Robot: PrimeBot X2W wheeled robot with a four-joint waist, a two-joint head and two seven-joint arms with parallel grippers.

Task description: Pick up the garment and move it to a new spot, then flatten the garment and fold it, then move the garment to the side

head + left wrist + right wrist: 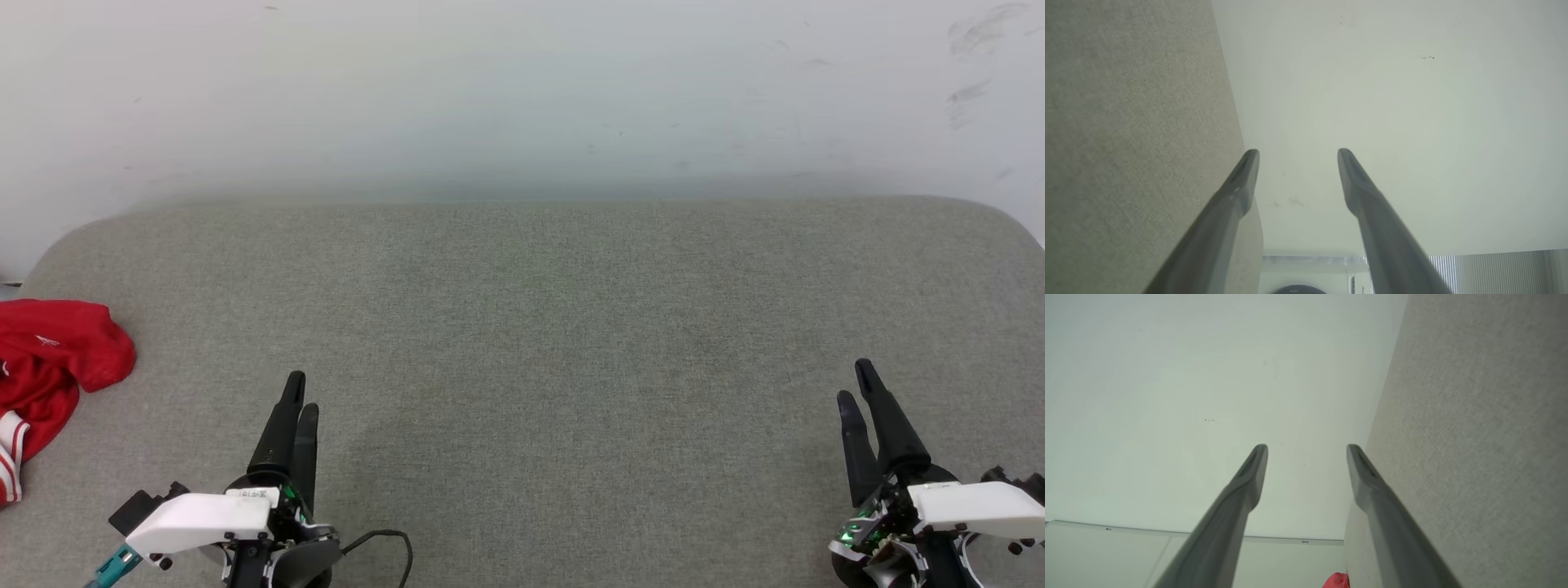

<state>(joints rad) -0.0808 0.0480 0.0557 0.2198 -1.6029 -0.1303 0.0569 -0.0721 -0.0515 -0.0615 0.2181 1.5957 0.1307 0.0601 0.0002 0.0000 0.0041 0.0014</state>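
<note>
Nearest, at the lower left of the head view: left gripper [300, 396], poised above the grey fabric cushion [522, 327] and touching nothing. From the left wrist view, fingers [1237, 192] spread well apart, empty, pale wall between them. At the lower right of the head view: right gripper [854, 381], likewise hovering. From the right wrist view, fingers [1247, 486] spread and holding nothing. Thin black cable [384, 543] looping beside the left wrist at the bottom edge.

Farther up, against the left edge of the head view: the garment [49, 359], a crumpled red heap with red-and-white striped trim and a small white logo. Lying on the cushion's left end, partly cut off by the frame, well apart from both grippers, nearer the left one. A red sliver of it at the bottom edge of the right wrist view.

Farthest: pale wall [522, 98], faintly scuffed at the upper right.

Progress, judging by this layout: at the very start. No grasp made, cloth bunched rather than flat. Left to do: picking up, carrying to a new spot, flattening, folding, moving aside.
</note>
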